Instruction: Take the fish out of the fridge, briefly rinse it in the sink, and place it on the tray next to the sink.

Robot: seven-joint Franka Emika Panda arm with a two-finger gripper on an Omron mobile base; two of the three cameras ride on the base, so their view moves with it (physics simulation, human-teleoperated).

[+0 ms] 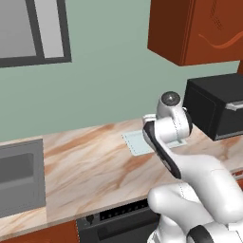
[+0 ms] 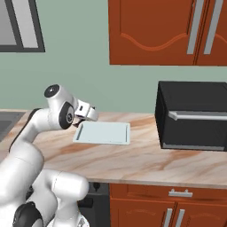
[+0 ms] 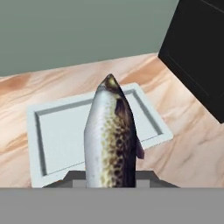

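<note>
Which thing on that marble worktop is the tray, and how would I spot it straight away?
Find the big black box-shaped appliance standing on the marble counter under the red-brown wall cupboards. Just left of it lies the tray, flat, pale blue-grey, rectangular, with a low raised rim, the one pale, flat thing there.

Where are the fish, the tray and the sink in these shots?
fish (image 3: 109, 140), hand view, spotted mid-body.
tray (image 2: 104, 133), right base view, bare pale floor near its centre.
sink (image 1: 19, 173), left base view, inner wall of the grey basin at the counter's left end.
</note>
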